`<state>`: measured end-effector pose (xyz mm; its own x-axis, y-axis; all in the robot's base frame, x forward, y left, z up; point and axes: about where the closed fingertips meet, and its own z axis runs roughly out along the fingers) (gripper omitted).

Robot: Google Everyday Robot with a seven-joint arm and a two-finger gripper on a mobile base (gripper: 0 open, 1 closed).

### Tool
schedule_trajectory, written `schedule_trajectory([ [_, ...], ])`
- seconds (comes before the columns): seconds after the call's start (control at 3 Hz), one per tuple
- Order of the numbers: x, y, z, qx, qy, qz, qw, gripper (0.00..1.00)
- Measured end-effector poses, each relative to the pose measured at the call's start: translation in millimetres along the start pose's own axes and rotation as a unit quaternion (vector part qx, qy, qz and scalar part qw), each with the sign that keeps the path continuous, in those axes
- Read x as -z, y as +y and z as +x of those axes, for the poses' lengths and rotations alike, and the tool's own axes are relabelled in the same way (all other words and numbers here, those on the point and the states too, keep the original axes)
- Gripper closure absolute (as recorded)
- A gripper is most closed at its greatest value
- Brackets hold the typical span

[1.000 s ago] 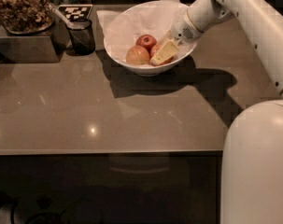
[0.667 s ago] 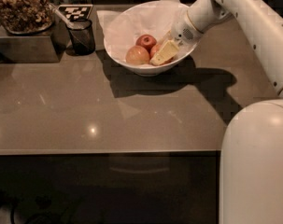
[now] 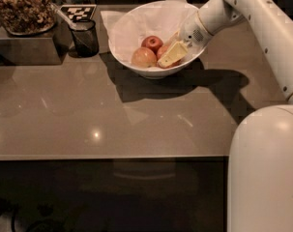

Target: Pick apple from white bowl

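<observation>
The gripper (image 3: 169,55) is down inside the white bowl (image 3: 131,57), reaching in from the bowl's right rim at a slant, and it covers part of the apple (image 3: 161,50). Whether it has closed on the fruit or only straddles it, I cannot tell. The apple sits at the right of the bowl's floor on crumpled white paper (image 3: 151,19), touching or nearly touching 2 others: a dark red apple (image 3: 152,42) just behind and a pale yellow-pink apple (image 3: 143,58) just to its left.

Judging by its look, the apple is firm, smooth and fairly weighty for its size, so it should take a solid squeeze without harm, but its waxy round skin can slip out of a shallow hold. The best grip is across its widest part, with the contact points opposite each other at mid-height, not up near the stem. The paper beneath may shift or drag along, and the 2 neighbours leave little room on the left side. The bowl stands on a grey counter (image 3: 112,120), with a black mesh cup (image 3: 84,36) well apart to its left
</observation>
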<state>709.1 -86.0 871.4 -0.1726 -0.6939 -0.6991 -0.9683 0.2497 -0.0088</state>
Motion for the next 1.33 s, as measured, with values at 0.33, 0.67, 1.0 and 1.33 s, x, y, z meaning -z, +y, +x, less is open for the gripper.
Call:
schedule_trajectory([
  [0.33,19.5,6.4,-14.5,0.009,-0.049,-0.018,0.9986,1.00],
  [0.67,53.8,16.3,-37.8,0.027,-0.094,-0.023,0.9949,1.00],
  [1.0,80.2,26.7,-60.6,0.046,-0.111,-0.026,0.9925,1.00],
  [1.33,102.7,36.2,-75.3,0.059,-0.110,-0.023,0.9919,1.00],
])
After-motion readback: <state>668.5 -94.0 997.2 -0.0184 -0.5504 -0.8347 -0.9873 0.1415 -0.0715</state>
